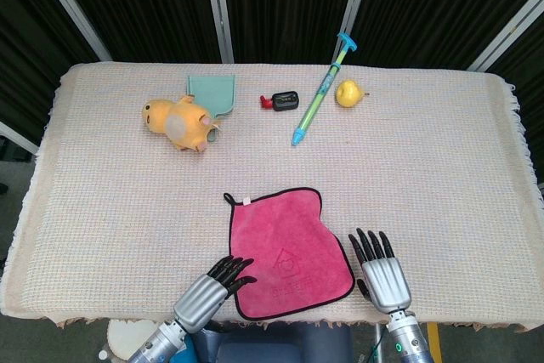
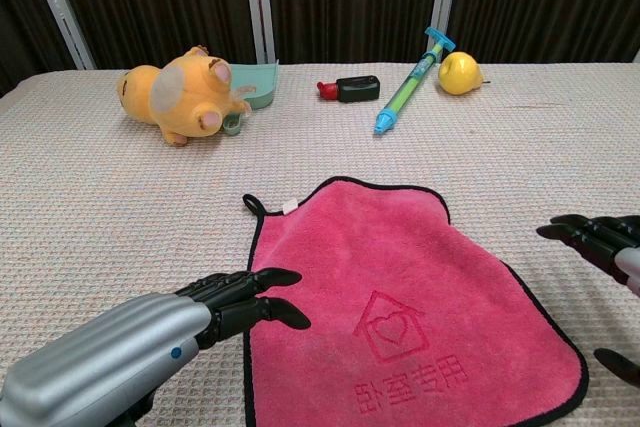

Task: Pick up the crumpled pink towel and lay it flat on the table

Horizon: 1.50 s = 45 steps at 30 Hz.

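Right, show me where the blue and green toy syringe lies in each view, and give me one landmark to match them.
Head view: the blue and green toy syringe lies on the far part of the table, right of centre, slanted.
Chest view: the syringe lies at the far edge, right of centre.
Shared landmark: the yellow pear-shaped toy lies just right of it in both, and the small black and red object to its left.

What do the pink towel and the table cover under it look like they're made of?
Pink towel: likely soft microfiber or terry, given its fuzzy matte pile, with black stitched edging and an embossed house-and-heart mark. Table cover: seemingly a coarse woven cloth, beige, with a visible grid weave and a fringed edge in the head view.
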Each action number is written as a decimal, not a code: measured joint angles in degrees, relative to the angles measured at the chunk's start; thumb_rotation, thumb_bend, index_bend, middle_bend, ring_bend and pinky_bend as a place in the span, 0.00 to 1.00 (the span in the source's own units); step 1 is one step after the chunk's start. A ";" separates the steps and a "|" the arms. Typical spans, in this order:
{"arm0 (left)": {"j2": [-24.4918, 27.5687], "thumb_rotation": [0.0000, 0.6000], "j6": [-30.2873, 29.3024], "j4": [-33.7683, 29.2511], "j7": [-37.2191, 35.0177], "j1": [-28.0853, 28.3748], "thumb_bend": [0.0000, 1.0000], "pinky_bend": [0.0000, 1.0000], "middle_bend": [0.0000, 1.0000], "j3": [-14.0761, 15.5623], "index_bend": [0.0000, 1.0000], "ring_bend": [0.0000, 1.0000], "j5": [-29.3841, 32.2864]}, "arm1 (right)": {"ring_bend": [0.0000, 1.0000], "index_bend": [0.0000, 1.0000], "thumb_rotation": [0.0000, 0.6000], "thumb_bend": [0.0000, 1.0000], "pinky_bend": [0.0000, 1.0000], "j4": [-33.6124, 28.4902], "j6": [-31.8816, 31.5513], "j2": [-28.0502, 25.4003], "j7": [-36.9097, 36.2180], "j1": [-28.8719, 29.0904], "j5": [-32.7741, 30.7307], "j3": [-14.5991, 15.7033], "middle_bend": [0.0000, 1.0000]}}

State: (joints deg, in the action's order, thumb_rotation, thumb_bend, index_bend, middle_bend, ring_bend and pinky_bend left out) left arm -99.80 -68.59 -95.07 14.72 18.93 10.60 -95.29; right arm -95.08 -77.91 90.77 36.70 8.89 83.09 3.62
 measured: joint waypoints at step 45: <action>-6.39 1.00 9.50 20.69 19.72 18.10 0.16 0.05 0.10 -24.66 0.49 0.00 18.34 | 0.00 0.00 1.00 0.35 0.00 -0.35 -0.58 -6.33 -15.80 1.59 -2.98 -7.87 0.00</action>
State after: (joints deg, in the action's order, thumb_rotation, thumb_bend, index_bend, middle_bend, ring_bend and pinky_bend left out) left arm -106.20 -59.09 -74.38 34.44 37.03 -14.06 -76.95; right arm -95.43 -78.48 84.44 20.90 10.48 80.11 -4.25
